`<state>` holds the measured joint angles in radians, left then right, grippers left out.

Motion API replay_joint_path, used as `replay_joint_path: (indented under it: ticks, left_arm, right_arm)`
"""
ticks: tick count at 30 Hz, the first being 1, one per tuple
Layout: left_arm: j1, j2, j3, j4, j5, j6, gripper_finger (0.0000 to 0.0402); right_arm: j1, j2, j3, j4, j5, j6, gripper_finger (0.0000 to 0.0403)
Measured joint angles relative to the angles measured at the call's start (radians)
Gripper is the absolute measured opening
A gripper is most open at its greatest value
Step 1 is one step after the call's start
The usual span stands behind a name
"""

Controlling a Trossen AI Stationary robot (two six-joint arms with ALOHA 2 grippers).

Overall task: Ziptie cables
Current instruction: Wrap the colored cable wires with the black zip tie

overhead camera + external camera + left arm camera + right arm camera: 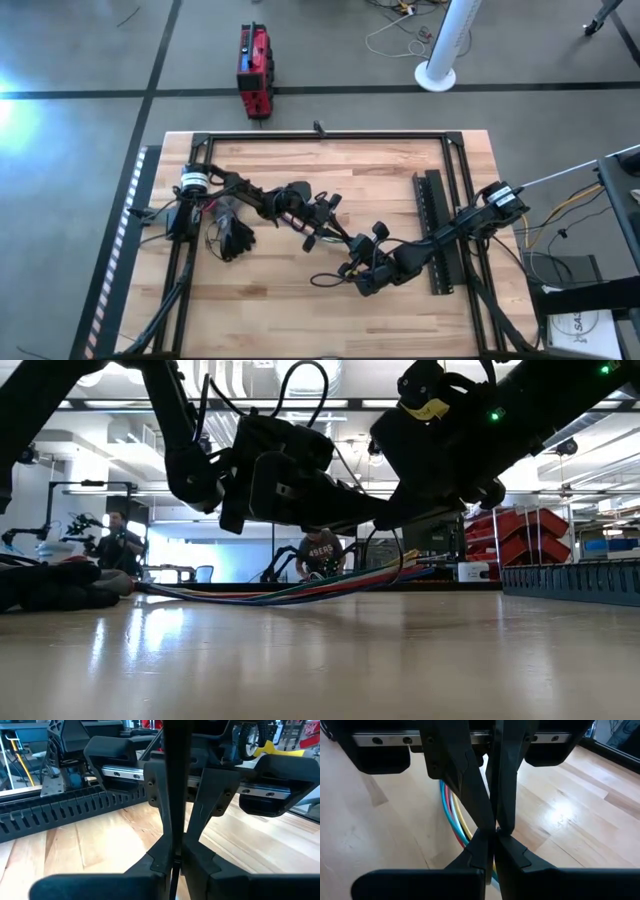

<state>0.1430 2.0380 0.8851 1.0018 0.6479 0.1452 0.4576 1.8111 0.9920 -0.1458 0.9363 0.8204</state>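
Here, smooth curved cables (290,596) on pale wood.

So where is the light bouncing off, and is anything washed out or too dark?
High view: bright glare on the floor at far left. Low view: table mirrors ceiling lights; both arms are dark silhouettes against the bright room. Right wrist view: glare patch on the wood beside the cables.

Both my arms reach in twd frame centre, high view. Left gripper (322,222) sits mid-frame, fingers (172,855) pressed together. Right gripper (360,275) just below-right of it, fingers (492,847) closed too, prob pinching something thin.
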Motion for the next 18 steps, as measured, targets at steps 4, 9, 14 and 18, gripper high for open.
replay_joint_path:
  ticks: [4,9,14,18]
  left_arm:
    - [0.001,0.000,-0.001,-0.004,0.000,0.000,0.0026]
    - [0.002,-0.002,-0.002,-0.005,0.000,0.002,0.0032]
    - [0.004,-0.008,-0.002,-0.009,-0.003,0.002,0.0055]
    - [0.011,-0.010,-0.002,-0.034,-0.014,0.003,0.0081]
  right_arm:
    - [0.000,0.000,0.000,0.001,0.000,0.001,0.0003]
    - [0.000,0.000,0.000,0.002,0.003,0.001,0.0003]
    - [0.000,0.000,0.000,0.003,0.006,0.000,0.0003]
    - [0.000,0.000,0.001,0.002,0.004,0.000,0.0003]
